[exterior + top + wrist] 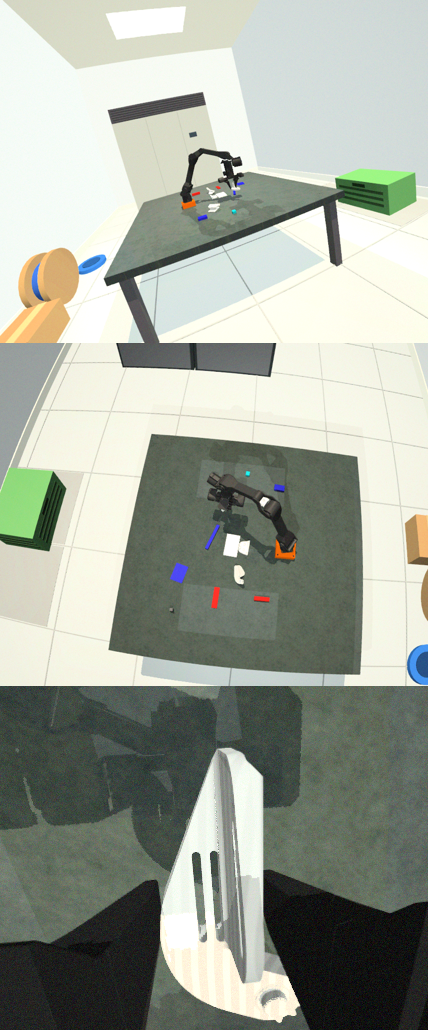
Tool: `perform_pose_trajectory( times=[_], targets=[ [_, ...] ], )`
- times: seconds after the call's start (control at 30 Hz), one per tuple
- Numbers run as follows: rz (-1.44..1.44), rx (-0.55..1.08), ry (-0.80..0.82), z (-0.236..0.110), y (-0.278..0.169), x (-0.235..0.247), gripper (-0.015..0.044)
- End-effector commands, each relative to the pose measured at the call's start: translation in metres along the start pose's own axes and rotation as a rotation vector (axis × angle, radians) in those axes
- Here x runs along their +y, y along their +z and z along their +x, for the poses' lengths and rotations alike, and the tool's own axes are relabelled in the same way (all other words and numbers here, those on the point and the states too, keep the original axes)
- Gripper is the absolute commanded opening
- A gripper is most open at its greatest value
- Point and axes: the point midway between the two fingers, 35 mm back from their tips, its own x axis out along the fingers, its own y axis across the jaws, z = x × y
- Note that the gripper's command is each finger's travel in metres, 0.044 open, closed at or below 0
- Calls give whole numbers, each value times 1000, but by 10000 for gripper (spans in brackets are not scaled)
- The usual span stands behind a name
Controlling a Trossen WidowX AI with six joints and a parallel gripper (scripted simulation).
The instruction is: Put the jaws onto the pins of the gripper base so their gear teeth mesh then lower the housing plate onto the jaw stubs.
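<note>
My gripper [223,508] [232,186] [209,887] is shut on a white jaw [236,188] [252,896] and holds it above the table. The jaw has two slots, an upright wall, and a round hole and gear teeth at its near end. The other white jaw [238,573] [210,191] lies on the table. Between them in the top view is a white part with a flat rectangle and a narrower end, apparently the gripper base [232,545] [221,195]. Another white part, perhaps the housing plate [264,501] [213,207], is partly hidden under the arm in the top view.
A long blue bar [212,537] lies near the base. A flat blue block [178,572], two red blocks [215,597] [261,599] and a small grey cube [171,609] lie farther off. A cyan cube [247,473] [234,211] and another blue block [279,487] [202,217] lie beyond the arm.
</note>
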Motion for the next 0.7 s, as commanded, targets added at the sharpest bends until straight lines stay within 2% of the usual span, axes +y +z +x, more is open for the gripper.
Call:
perform_pose_trajectory(
  times=[0.0, 0.67],
  targets=[
    [5, -2, -2, -3, 2, 0, 134],
    [299, -5, 1, -10, 67, 8, 134]
  ],
)
